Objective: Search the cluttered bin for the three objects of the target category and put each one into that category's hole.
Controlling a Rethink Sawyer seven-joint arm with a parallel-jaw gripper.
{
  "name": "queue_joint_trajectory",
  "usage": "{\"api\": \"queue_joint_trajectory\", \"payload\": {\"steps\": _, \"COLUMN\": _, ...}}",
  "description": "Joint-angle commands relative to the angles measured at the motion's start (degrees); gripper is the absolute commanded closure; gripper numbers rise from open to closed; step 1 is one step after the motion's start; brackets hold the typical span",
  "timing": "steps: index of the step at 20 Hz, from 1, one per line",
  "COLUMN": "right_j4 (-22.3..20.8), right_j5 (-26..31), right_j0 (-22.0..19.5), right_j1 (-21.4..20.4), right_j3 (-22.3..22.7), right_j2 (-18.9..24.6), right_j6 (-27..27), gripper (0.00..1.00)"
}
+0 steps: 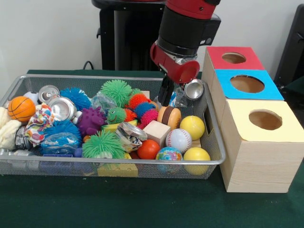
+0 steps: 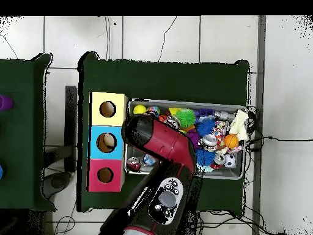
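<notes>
The silver wire-mesh bin (image 1: 118,162) is full of toys: spiky balls, smooth balls, wooden blocks and several crushed cans. It also shows in the overhead view (image 2: 239,177). The hole (image 1: 233,58) is in the red top of the farthest wooden box; in the overhead view the hole (image 2: 105,175) is nearest the robot's base. My gripper (image 1: 166,96) reaches down into the bin's far right part, above a brown and tan toy hamburger (image 1: 170,116). A crushed silver can (image 1: 194,89) lies just beside it in the far right corner. In the overhead view the arm hides the gripper.
A blue-topped box (image 1: 247,84) and a yellow-topped box (image 1: 265,119) stand in a row with the red one, right of the bin. A baseball (image 1: 179,139), yellow balls (image 1: 193,127) and a globe ball (image 1: 169,155) lie at the bin's near right.
</notes>
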Motion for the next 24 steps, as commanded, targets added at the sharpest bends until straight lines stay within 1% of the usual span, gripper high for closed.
{"api": "queue_joint_trajectory", "payload": {"steps": 1, "right_j4": -4.35, "right_j5": 5.5, "right_j0": -3.2, "right_j1": 0.17, "right_j3": -2.22, "right_j2": 9.58, "right_j6": -2.37, "gripper": 1.0}}
{"api": "queue_joint_trajectory", "payload": {"steps": 5, "right_j4": -5.6, "right_j5": 5.39, "right_j0": -3.87, "right_j1": -0.57, "right_j3": -1.63, "right_j2": 10.33, "right_j6": -2.25, "gripper": 1.0}}
{"api": "queue_joint_trajectory", "payload": {"steps": 9, "right_j4": -7.13, "right_j5": 3.66, "right_j0": -4.96, "right_j1": -1.08, "right_j3": 0.04, "right_j2": 11.61, "right_j6": -2.86, "gripper": 1.0}}
{"api": "queue_joint_trajectory", "payload": {"steps": 14, "right_j4": -9.65, "right_j5": -2.34, "right_j0": -8.1, "right_j1": -1.73, "right_j3": 3.96, "right_j2": 15.02, "right_j6": -4.7, "gripper": 1.0}}
{"api": "queue_joint_trajectory", "payload": {"steps": 16, "right_j4": -10.73, "right_j5": -2.99, "right_j0": -9.19, "right_j1": -1.81, "right_j3": 3.9, "right_j2": 15.79, "right_j6": -4.79, "gripper": 1.0}}
{"api": "queue_joint_trajectory", "payload": {"steps": 24, "right_j4": -15.28, "right_j5": -0.95, "right_j0": -14.54, "right_j1": -2.74, "right_j3": 2.56, "right_j2": 18.78, "right_j6": -7.09, "gripper": 1.0}}
